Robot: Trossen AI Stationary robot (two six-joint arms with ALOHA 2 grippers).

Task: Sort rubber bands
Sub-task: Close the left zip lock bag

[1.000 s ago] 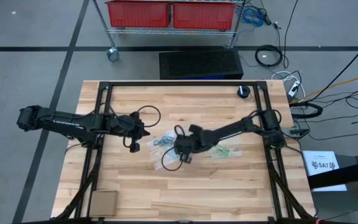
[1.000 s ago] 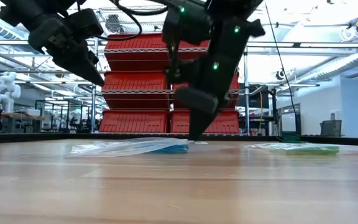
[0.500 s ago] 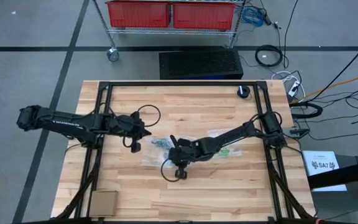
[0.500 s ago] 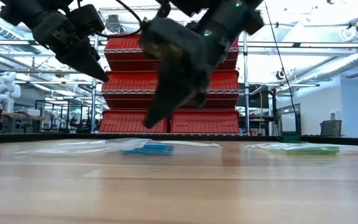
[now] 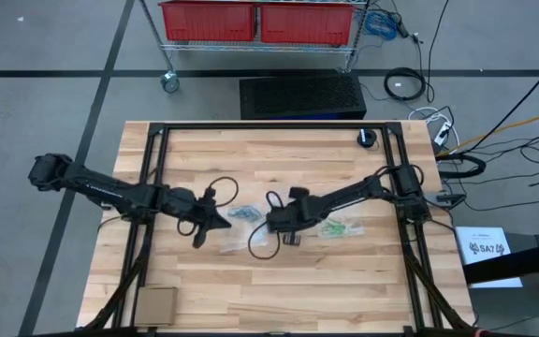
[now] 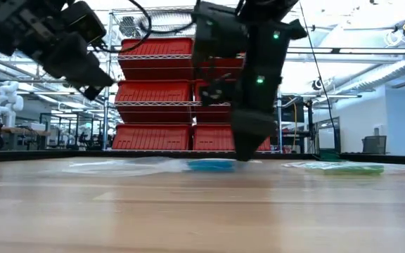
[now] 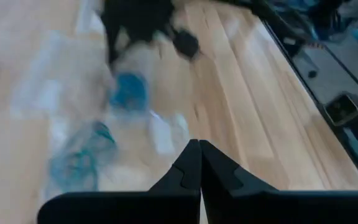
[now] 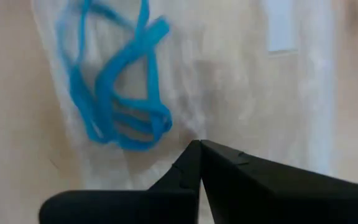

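Since a moment ago, the right gripper (image 5: 271, 221) has been swung back toward the middle of the table (image 5: 279, 290), and the left gripper (image 5: 224, 225) has been brought a little toward the near edge of the table. Both pairs of jaws are shut, and nothing is held in them. The blue rubber bands (image 8: 120, 87) are seen inside a clear bag (image 5: 240, 217), just under the right gripper. The green rubber bands (image 5: 337, 227) are kept in another clear bag (image 5: 344, 228) to the right. Red bins (image 6: 153, 95) are stacked far behind.
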